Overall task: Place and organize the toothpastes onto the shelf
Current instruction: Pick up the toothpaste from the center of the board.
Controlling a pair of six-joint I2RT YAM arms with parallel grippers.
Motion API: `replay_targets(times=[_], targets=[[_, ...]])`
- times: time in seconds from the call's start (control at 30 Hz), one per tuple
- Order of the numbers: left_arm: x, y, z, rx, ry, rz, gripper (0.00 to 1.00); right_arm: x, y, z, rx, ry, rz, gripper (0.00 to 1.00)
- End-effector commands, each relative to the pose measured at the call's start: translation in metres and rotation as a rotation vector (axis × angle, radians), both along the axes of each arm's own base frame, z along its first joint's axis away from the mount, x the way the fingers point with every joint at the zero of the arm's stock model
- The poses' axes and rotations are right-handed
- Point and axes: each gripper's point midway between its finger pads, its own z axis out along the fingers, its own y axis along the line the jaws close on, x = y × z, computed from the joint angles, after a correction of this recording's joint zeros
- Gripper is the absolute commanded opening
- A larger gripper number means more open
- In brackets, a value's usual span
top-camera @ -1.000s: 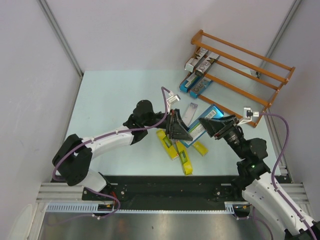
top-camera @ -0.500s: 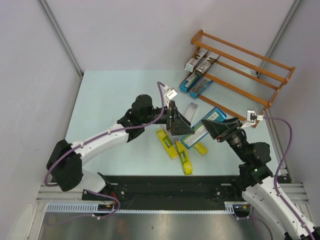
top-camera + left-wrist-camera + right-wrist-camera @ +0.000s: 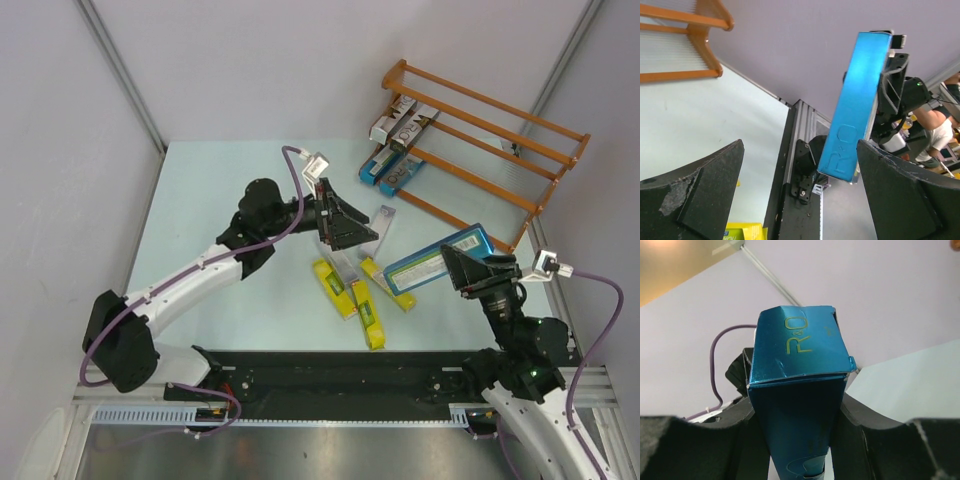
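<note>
Regrasping 1 blue carton (image 3: 435,262) between the left and right fingers looks like the step in hand. The right fingers (image 3: 880,445) are clamped on its long sides, its R&O end flap sticking out past their tips. It hangs clear of the worktop (image 3: 220,200), and the shelf (image 3: 490,105) lies well beyond those tips.

The left fingers (image 3: 695,200) stand wide apart and hold nothing. Seen through their gap, the blue carton is out ahead of them and touches neither. Just beside them on the worktop lies a silver carton (image 3: 382,220), and nearer the arm bases lie 3 yellow cartons (image 3: 335,290), none yet shelved. About 4 shelved cartons (image 3: 405,122), silver and blue, rest on the rails at the shelf end nearer the left fingers.

The next move probably calls for bringing the left fingers to the carton's free end, then lining the carton up beside the blue ones on the rails, and lowering it before letting go.

The carton's lower part is buried between the right fingers in the wrist view, so I cannot tell how deep the grip runs. The left fingers cover something pale on the worktop beneath them, and I cannot tell whether it is another carton. The finer lettering on the shelved cartons is too small to read.
</note>
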Motion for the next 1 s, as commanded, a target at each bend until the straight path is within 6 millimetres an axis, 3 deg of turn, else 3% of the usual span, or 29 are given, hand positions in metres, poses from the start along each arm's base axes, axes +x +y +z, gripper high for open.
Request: replay_targets(times=[0.0, 0.3, 0.63, 0.7, 0.83, 0.97], targets=[[-0.020, -0.011, 0.008, -0.068, -0.022, -0.093, 1.00, -0.004, -0.027, 0.009, 0.092, 0.010, -0.097, 0.31], [-0.061, -0.043, -0.010, -0.078, 0.001, -0.259, 1.00, -0.003, -0.036, 0.010, 0.136, 0.069, -0.120, 0.28], [-0.065, -0.059, -0.052, -0.035, 0.095, -0.288, 1.00, -0.005, -0.036, 0.014, 0.134, 0.060, -0.121, 0.28], [-0.070, -0.061, -0.047, -0.074, 0.101, -0.323, 0.97, -0.006, -0.036, 0.014, 0.132, 0.058, -0.120, 0.28], [-0.078, -0.065, -0.049, -0.109, 0.119, -0.377, 0.76, -0.005, -0.036, 0.013, 0.127, 0.059, -0.123, 0.28], [-0.086, -0.069, -0.049, -0.122, 0.118, -0.405, 0.71, -0.004, -0.037, 0.012, 0.123, 0.066, -0.133, 0.29]])
